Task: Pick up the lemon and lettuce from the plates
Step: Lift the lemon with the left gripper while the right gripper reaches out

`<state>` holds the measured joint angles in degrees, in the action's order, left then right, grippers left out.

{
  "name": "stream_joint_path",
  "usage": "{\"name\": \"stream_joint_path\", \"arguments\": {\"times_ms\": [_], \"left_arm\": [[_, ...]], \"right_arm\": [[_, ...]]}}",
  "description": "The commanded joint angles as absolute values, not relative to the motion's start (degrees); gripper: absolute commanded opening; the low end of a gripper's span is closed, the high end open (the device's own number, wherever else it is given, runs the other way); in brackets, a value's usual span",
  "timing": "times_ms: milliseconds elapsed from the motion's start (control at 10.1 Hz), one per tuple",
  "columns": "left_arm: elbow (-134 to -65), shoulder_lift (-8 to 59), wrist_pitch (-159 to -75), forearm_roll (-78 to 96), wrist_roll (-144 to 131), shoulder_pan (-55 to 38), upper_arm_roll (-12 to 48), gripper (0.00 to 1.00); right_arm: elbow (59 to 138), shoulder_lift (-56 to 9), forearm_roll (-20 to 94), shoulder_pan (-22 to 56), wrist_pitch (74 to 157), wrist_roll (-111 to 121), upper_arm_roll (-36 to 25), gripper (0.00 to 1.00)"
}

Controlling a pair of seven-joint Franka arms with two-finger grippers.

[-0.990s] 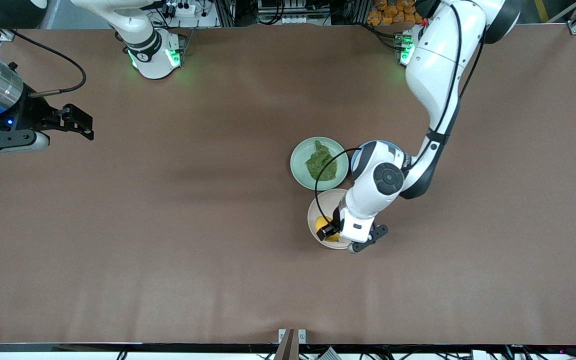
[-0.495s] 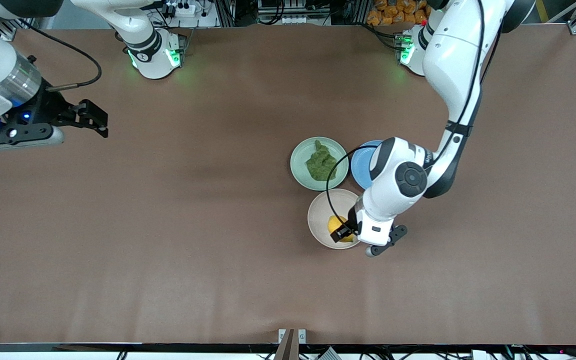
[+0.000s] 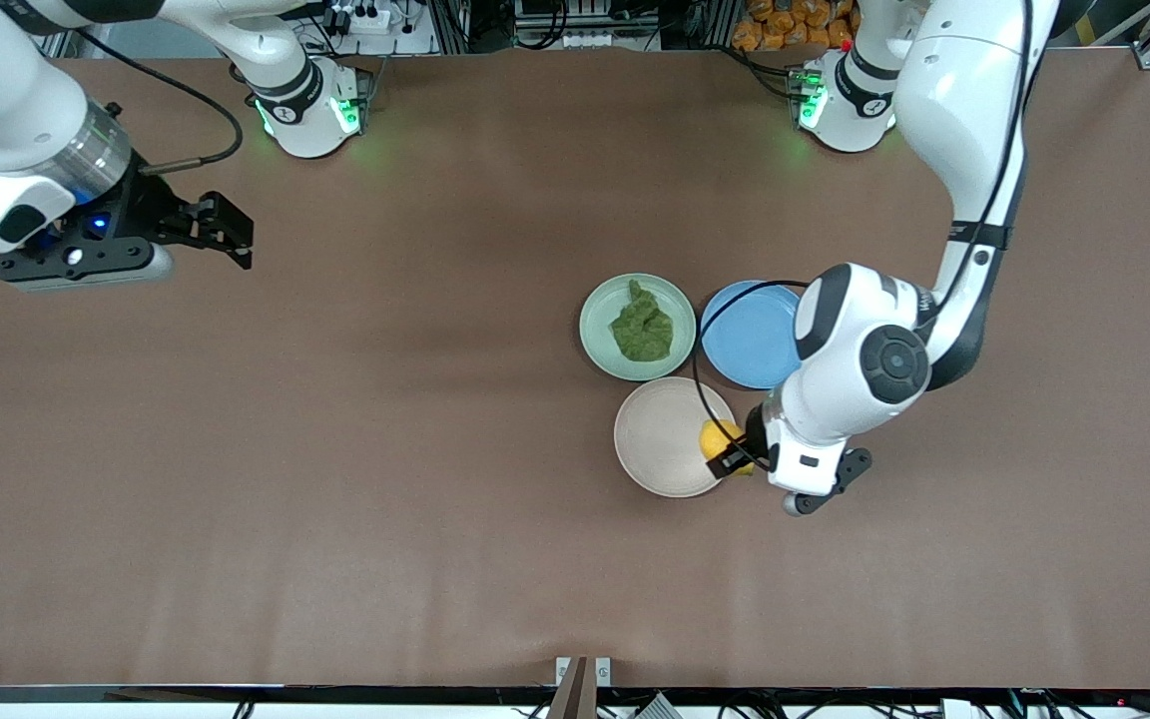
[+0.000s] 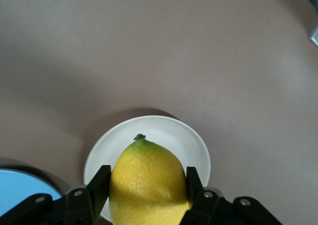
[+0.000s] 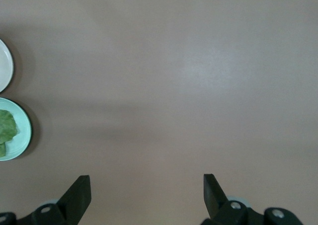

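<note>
Lemon (image 3: 716,440) has travelled with the left gripper (image 3: 732,458) since a second ago: then it sat low over the middle of the beige plate (image 3: 660,436), now it hangs over that plate's rim on the side toward the left arm's end of the table, clear of the dish. Left wrist view confirms the hold: black fingers (image 4: 99,184) pressed against both flanks of the yellow fruit, green tip pointing away from the wrist, beige plate bare underneath. Left arm has swung outward too, so the blue plate (image 3: 750,335), earlier mostly covered by the wrist, shows nearly whole. Lettuce (image 3: 643,328) unmoved, lying crumpled in the mint green plate (image 3: 598,330), which sits farther from the front camera than the beige one and just beside the blue one, toward the right arm's end. All three dishes cluster close, rims near touching. Right gripper (image 3: 228,228) has crept in from the table's edge toward the middle, over bare brown table (image 3: 385,449), well apart from the plates, fingers (image 5: 78,195) spread wide and empty. Its wrist view catches only slivers of the mint plate and lettuce at the frame's border.
</note>
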<state>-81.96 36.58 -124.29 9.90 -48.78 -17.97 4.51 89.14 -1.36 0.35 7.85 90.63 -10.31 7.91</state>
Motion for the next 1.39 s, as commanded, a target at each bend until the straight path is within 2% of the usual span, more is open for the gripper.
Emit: {"name": "stream_joint_path", "arguments": {"times_ms": [0,495,891,1089,1286], "left_arm": [[-84.2,34.3,-121.7,8.8,-46.5,-16.4,4.6,0.00],[-92.4,29.6,-121.6,1.9,-43.9,-13.4,4.7,0.00],[-97.7,27.3,-122.9,1.1,-39.7,-10.7,4.7,0.00],[-102.6,26.4,-128.4,0.8,-37.5,-9.5,4.7,0.00],[-105.2,26.1,-130.5,-1.9,-35.3,-7.9,4.7,0.00]], "right_arm": [[89.1,-1.4,2.3,8.3,90.8,-15.7,9.9,1.00],[89.1,-7.4,2.5,14.3,97.5,-36.3,16.8,1.00],[88.9,-13.5,-1.7,22.9,103.6,-50.2,16.8,1.00],[88.9,-16.7,-2.5,26.8,107.8,-56.7,16.8,1.00],[88.9,-19.7,-6.0,30.0,110.1,-63.6,16.8,1.00]]}}
